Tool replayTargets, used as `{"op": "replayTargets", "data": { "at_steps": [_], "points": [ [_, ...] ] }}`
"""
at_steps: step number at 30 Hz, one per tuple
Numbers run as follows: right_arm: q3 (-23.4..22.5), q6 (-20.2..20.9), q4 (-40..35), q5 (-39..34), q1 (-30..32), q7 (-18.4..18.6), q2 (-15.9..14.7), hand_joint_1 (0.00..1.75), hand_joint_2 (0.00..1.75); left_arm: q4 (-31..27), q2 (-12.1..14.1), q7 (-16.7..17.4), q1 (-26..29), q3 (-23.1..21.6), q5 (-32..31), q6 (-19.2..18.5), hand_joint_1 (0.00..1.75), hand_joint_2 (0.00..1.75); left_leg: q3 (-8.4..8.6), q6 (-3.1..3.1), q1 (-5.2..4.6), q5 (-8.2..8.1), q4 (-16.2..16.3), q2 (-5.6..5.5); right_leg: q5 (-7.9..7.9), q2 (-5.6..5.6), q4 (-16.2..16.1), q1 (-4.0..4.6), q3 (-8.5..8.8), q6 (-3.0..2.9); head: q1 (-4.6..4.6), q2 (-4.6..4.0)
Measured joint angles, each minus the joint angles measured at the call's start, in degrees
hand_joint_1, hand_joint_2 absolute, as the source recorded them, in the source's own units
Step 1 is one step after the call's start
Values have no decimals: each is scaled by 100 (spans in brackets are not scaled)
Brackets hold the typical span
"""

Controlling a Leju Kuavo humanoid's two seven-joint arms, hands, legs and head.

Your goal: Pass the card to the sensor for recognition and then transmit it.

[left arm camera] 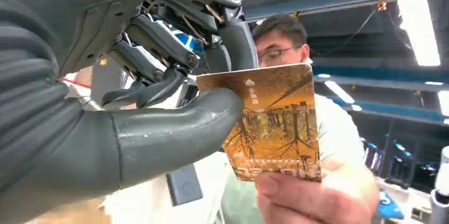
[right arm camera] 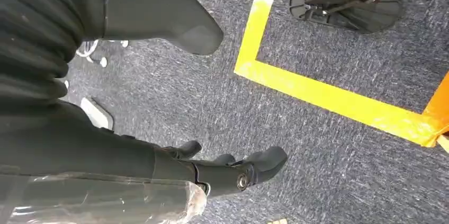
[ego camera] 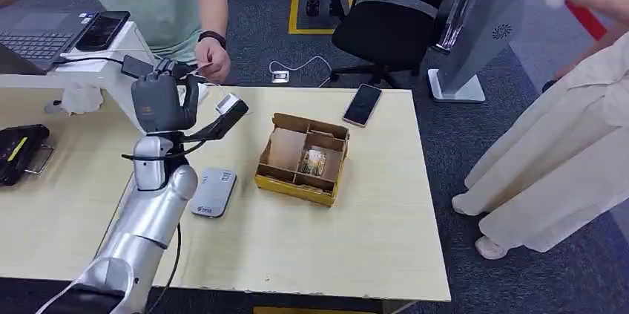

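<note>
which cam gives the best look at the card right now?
Left wrist view. The card is close up, print visible, pinched by the left hand while a person's hand grips its other end. In the head view it's a sliver between the two hands. The right wrist view faces the floor.

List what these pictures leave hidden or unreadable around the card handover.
- Card: in the head view, seen edge-on, its face unreadable.
- Its lower edge: left wrist view, covered by the person's hand.
- Sensor markings: head view, too small to read.
- Divided box contents: head view, too small to identify.
</note>
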Motion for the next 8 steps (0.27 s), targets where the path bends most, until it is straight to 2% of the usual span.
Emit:
{"op": "replayTargets", "data": {
  "at_steps": [8],
  "points": [
    [0,0,4,44,0,-4,0,0,175,2,-28,-9,51,0,-55,0,175,175,-2,0,0,0,0,0,0,0,0,0,-2,0,0,0]
  ]
}}
